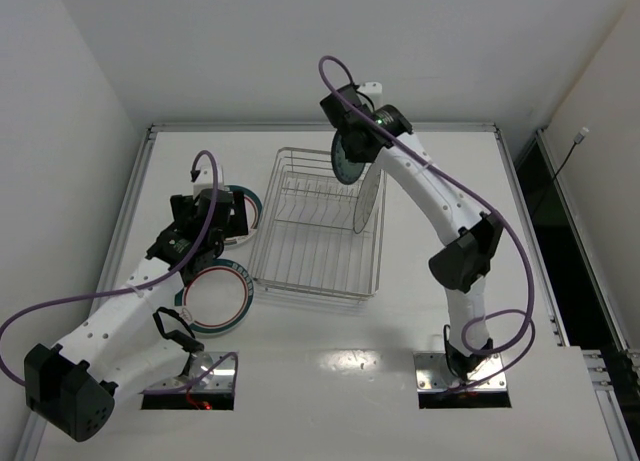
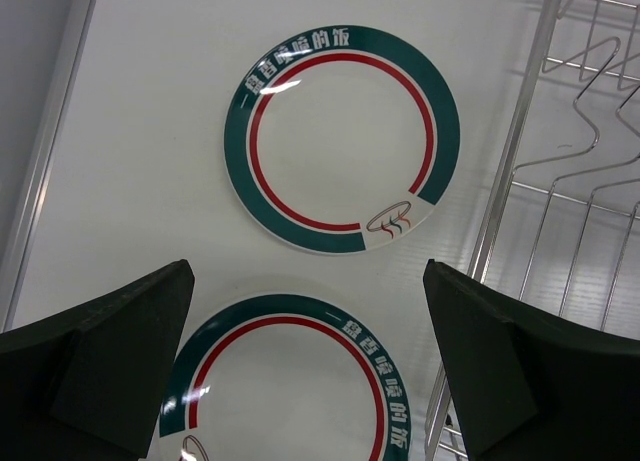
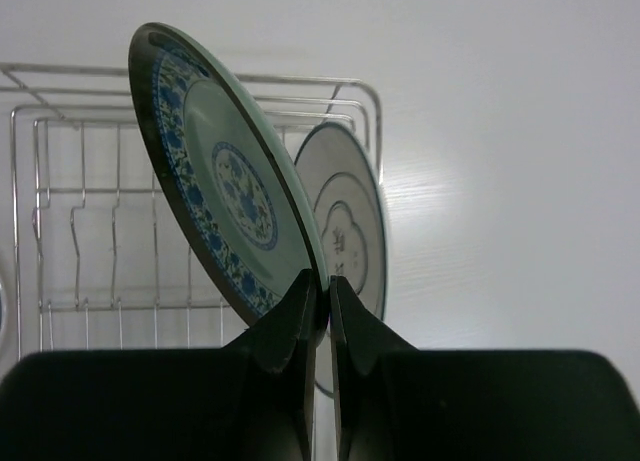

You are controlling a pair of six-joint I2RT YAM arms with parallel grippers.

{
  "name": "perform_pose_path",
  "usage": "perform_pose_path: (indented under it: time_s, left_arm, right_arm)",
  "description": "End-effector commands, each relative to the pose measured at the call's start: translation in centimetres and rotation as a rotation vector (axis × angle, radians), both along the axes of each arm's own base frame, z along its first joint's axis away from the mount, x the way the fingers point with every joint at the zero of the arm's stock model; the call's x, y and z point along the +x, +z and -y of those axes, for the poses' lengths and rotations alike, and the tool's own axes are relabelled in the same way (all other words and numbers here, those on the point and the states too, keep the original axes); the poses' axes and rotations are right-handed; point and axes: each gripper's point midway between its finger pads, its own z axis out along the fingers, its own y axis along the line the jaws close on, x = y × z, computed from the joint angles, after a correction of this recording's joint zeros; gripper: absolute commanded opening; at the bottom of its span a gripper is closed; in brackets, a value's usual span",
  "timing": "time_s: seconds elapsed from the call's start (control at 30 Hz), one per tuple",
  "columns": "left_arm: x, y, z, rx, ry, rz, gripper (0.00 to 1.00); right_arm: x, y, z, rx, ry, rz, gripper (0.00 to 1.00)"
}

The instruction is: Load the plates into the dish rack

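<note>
My right gripper is shut on the rim of the teal-blue patterned plate, holding it on edge and tilted above the far end of the dish rack. A white plate with a dark motif stands upright in the rack at its right side. Two green-rimmed plates lie flat on the table left of the rack, one far and one near. My left gripper hovers open above them, holding nothing.
The rack's left wall runs close beside both flat plates. The table's raised left edge rail lies a little beyond the left arm. A side wall stands left of the table.
</note>
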Motion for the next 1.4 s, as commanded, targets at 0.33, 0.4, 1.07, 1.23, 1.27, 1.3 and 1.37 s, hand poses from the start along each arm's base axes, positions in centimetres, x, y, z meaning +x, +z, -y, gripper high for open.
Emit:
perform_pose_path:
  time_s: [0.33,0.4,1.07,1.23,1.27,1.3,1.37]
  left_arm:
    - [0.4,1.6,0.4,-0.043,-0.015,0.049,1.0]
    - [0.4,1.6,0.7,-0.049,-0.026,0.046,1.0]
    - [0.3,-2.2,6.2,-0.154,-0.309,-0.118,0.9]
    - [0.1,-4.4,7.7,-0.169,-0.384,-0.206,0.85]
    - [0.1,-5.5,8.1,-0.171,-0.394,-0.246,0.74]
    - [-0.1,-6.3,8.2,-0.169,-0.398,-0.278,0.65]
    - [-0.2,-7.8,8.5,-0.18,-0.408,-0.341,0.42]
  right_arm:
    - [-0.7,0.3,2.3,-0.308,-0.042,-0.035,0.0]
    - [-0.7,0.6,2.7,-0.339,-0.045,-0.034,0.0]
    - [-0.8,2.5,2.9,-0.345,-0.019,0.04,0.0]
    - [-1.5,4.6,1.1,-0.279,0.057,0.091,0.0]
    - [-1.4,4.9,1.0,-0.273,0.056,0.098,0.0]
    - [-1.4,5.4,1.0,-0.264,0.054,0.109,0.0]
    - [-1.8,5.6,0.4,-0.291,0.079,0.112,0.0]
